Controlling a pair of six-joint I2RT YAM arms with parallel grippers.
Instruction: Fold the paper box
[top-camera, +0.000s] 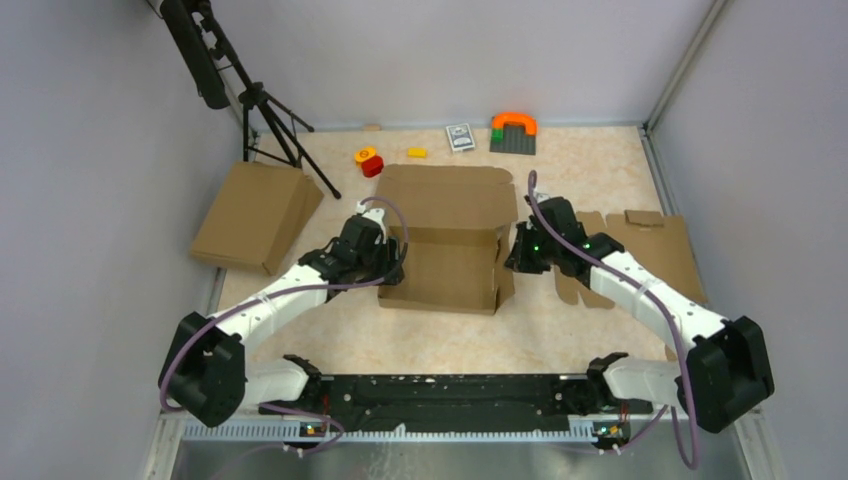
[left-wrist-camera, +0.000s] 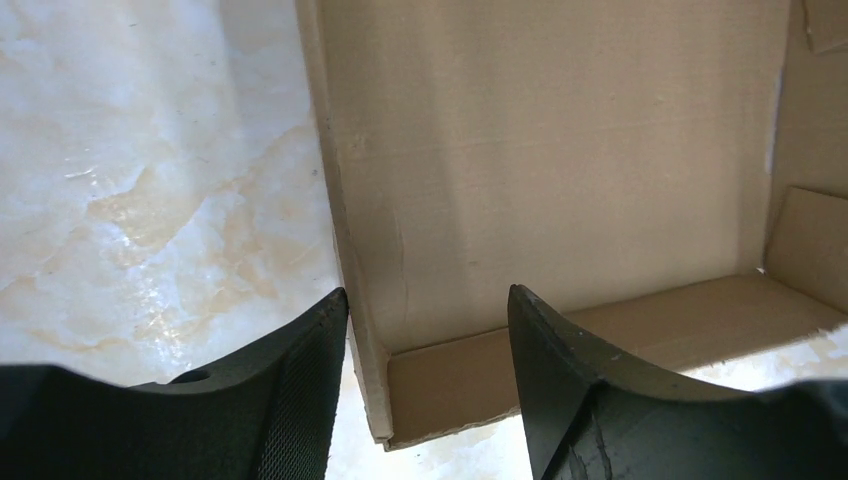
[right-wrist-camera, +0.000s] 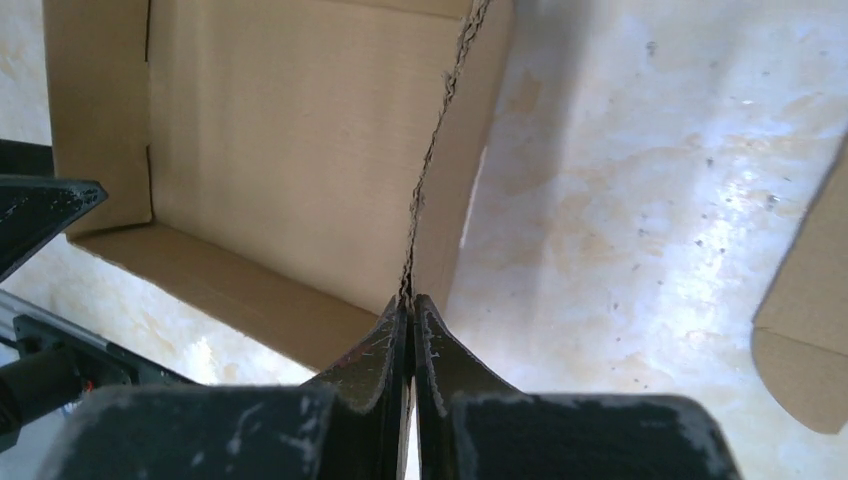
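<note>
Pinching paper box (top-camera: 445, 262) wall, right pincer (right-wrist-camera: 410, 305), left pincer (left-wrist-camera: 428, 300) astride opposite

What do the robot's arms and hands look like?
The left arm and right arm are white tubes with black joints. A purple cable loops along each. The left hand and right hand are black, with two pointed fingers. The right arm has green lights.

The paper box (top-camera: 450, 262) is set at the middle of the desk (top-camera: 590, 335), flanked by a flat box (top-camera: 255, 215) on its left and a notched blank (top-camera: 670, 250) on its right; a tripod (top-camera: 262, 110) is placed behind the flat box.
</note>
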